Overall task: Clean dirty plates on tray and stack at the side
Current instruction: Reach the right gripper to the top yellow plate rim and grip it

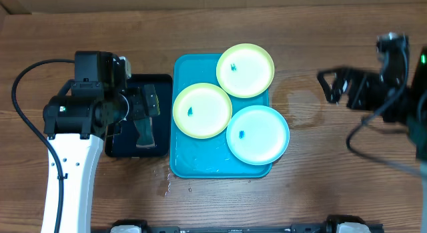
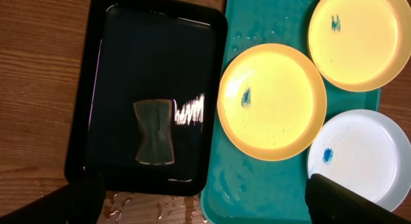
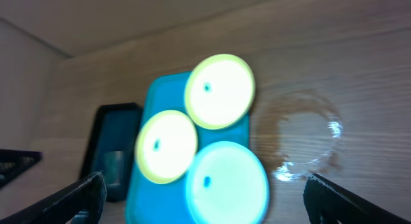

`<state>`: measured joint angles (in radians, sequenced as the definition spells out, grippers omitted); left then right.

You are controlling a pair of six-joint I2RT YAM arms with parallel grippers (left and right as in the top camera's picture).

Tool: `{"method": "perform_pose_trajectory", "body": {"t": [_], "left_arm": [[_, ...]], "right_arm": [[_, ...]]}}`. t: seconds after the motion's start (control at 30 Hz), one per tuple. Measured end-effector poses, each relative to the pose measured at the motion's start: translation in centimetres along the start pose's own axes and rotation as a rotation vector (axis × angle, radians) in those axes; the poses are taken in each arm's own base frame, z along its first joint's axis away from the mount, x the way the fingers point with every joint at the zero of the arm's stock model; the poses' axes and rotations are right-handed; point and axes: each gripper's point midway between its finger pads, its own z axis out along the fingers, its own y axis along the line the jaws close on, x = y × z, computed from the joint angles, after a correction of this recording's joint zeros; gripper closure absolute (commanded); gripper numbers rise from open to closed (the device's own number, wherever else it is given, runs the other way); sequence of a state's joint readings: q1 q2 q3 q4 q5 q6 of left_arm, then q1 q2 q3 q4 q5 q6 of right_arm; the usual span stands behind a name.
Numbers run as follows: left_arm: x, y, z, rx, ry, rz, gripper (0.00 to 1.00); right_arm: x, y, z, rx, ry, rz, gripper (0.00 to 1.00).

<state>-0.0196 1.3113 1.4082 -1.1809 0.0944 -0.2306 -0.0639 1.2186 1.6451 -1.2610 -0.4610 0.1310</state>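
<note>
Three round plastic plates, each blue-smeared, namely the far pale yellow-green plate (image 1: pixel 245 71), the near yellow-green plate (image 1: pixel 202 110) and the light cyan plate (image 1: pixel 257 134), lie unstacked on the large cyan-blue rectangular plastic tray (image 1: pixel 200 163), faces open for wiping. The left gripper (image 1: pixel 145 116) hangs spread over the small grey-green sponge (image 2: pixel 154 131) in the adjacent black tray (image 2: pixel 128 57), probably to fetch it; the right gripper (image 1: pixel 328 87), also spread, is in motion well aside.
</note>
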Motion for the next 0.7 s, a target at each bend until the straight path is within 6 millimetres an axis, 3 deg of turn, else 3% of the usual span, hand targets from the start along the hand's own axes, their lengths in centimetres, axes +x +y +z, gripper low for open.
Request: {"method": "perform_pose_trajectory", "body": {"t": [0.03,0.1,0.13,0.27,0.3,0.33,0.4,0.47,0.5,0.63,0.7], "left_arm": [[0.0,0.0,0.0,0.0,0.0,-0.003,0.0],[0.0,0.0,0.0,0.0,0.0,-0.011,0.0],[-0.1,0.0,0.0,0.001,-0.003,-0.019,0.0],[-0.1,0.0,0.3,0.001,0.002,-0.042,0.0],[-0.1,0.0,0.4,0.0,0.007,-0.046,0.08],[-0.1,0.0,0.6,-0.002,0.015,-0.053,0.27],[0.0,0.1,1.0,-0.005,0.029,-0.06,0.93],[0.1,0.1,1.3,-0.008,0.041,-0.064,0.96],[0.1,0.1,1.5,-0.01,0.047,-0.064,0.96],[0.1,0.2,2.4,-0.016,0.071,-0.066,0.96],[0.1,0.3,2.9,-0.019,0.083,-0.067,0.94]], "right_arm": [[-0.4,0.7,0.5,-0.05,0.02,0.004,0.0],[-0.4,2.2,2.1,-0.179,0.084,0.029,0.37],[-0.2,2.9,2.8,-0.238,0.121,0.049,0.47],[0.8,3.6,5.8,-0.277,0.232,0.093,0.68],[1.4,3.8,6.7,-0.263,0.266,0.098,0.72],[1.8,3.8,7.5,-0.239,0.287,0.101,0.73],[3.1,3.8,9.2,-0.164,0.334,0.101,0.75],[4.2,3.9,10.8,-0.079,0.367,0.081,0.86],[4.5,3.8,11.6,-0.04,0.369,0.063,0.85],[5.3,4.1,14.1,0.021,0.387,0.037,0.64],[6.2,4.2,16.0,0.041,0.423,0.028,0.61]]}}
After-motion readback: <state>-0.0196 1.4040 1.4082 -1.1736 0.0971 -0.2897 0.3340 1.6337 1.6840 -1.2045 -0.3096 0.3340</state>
